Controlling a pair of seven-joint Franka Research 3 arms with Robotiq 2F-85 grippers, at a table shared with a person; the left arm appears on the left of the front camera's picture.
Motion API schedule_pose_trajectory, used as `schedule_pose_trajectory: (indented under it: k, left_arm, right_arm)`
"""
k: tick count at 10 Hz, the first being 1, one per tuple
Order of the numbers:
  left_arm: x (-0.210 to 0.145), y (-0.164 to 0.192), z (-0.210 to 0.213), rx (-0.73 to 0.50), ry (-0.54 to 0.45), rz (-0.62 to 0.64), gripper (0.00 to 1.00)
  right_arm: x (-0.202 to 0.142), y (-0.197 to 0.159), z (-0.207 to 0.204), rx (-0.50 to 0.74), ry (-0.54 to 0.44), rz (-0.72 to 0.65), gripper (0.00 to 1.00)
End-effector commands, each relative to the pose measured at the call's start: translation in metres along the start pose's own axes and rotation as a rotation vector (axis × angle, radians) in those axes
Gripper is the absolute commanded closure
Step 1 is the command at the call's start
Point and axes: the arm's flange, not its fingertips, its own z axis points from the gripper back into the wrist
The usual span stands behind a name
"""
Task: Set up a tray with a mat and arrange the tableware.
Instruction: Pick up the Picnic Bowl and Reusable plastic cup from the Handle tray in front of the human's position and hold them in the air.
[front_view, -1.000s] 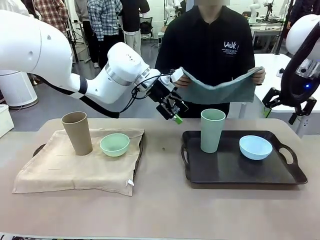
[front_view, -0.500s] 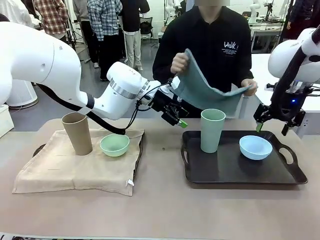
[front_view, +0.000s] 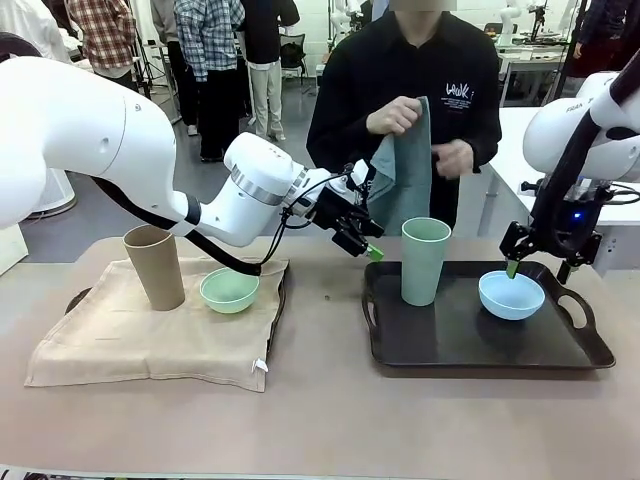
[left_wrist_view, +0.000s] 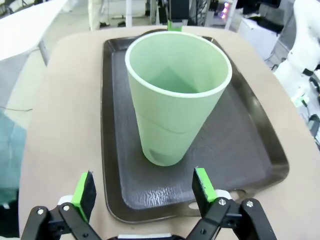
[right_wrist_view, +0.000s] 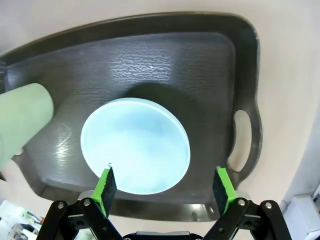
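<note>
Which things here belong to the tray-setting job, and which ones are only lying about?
Belong to the job: dark plastic handled tray; tall pale green matte cup; shallow light blue bowl; teal cloth mat; tall tan matte cup; shallow mint green bowl; beige cloth mat.
Lying about: white side table behind; small dark speck.

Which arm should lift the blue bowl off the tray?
Right: its open tool hangs directly over the blue bowl. The left tool faces the green cup instead.
</note>
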Motion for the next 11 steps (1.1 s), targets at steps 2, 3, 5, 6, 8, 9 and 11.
schedule_pose_trajectory:
  k: [2,3,5,6,8,9,11]
  left_arm:
    - [0.007,0.009,0.001,0.009,-0.039,-0.020,0.00]
    - [0.012,0.012,0.002,-0.028,-0.028,-0.012,0.00]
    - [0.004,0.004,-0.001,0.005,-0.009,-0.007,0.00]
    - [0.004,0.004,-0.001,0.005,-0.009,-0.007,0.00]
    - [0.004,0.004,-0.001,0.005,-0.009,-0.007,0.00]
    - [0.004,0.004,-0.001,0.005,-0.009,-0.007,0.00]
    - [0.004,0.000,-0.005,-0.029,-0.020,-0.031,0.00]
  right_arm:
    - [-0.011,-0.010,-0.016,-0.025,-0.027,-0.023,0.00]
    - [-0.011,-0.011,-0.019,-0.004,-0.032,-0.024,0.00]
    - [-0.006,-0.010,-0.014,-0.006,-0.001,-0.014,0.00]
    - [-0.006,-0.010,-0.014,-0.006,-0.001,-0.014,0.00]
    - [-0.006,-0.010,-0.014,-0.006,-0.001,-0.014,0.00]
    - [-0.006,-0.010,-0.014,-0.006,-0.001,-0.014,0.00]
    - [-0.006,-0.009,-0.014,0.016,0.003,-0.003,0.00]
